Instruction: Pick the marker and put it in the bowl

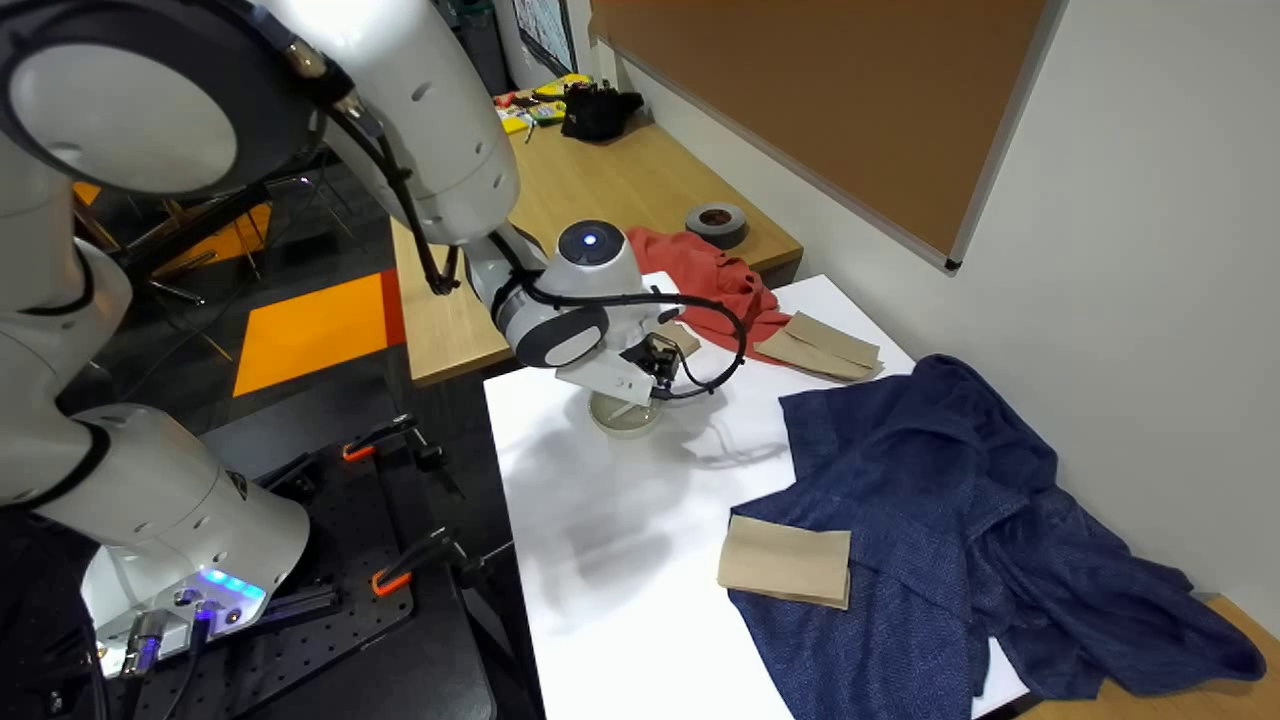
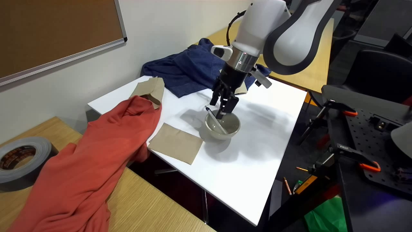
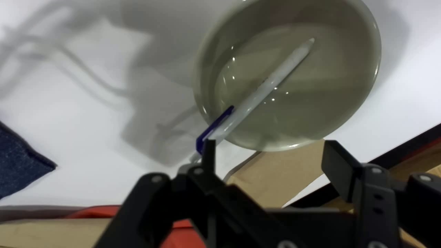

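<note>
We judged the pen (image 3: 264,89) in the bowl (image 3: 324,100), wrist view upper right, light, stiff, pinchable mid-barrel; the end effector (image 3: 270,155) gaped.

No text, brand, number or sign is legible in any view. Marks found: Tape (image 2: 42,155), between eight and nine o'clock in an exterior view, orange print on the dark inner wall, unreadable. Clamp (image 2: 356,156), between three and four o'clock there, pale marks, too small to read. Marker (image 3: 260,93), wrist view, faint dark print along the barrel, between one and two o'clock of the view's centre, unreadable. Arm base (image 1: 195,545), between eight and nine o'clock in an exterior view, dark label (image 1: 238,485), content unresolved. Wrist plate (image 1: 606,377), near centre there, towards seven o'clock, small dark marks, characters not distinguishable.
</note>
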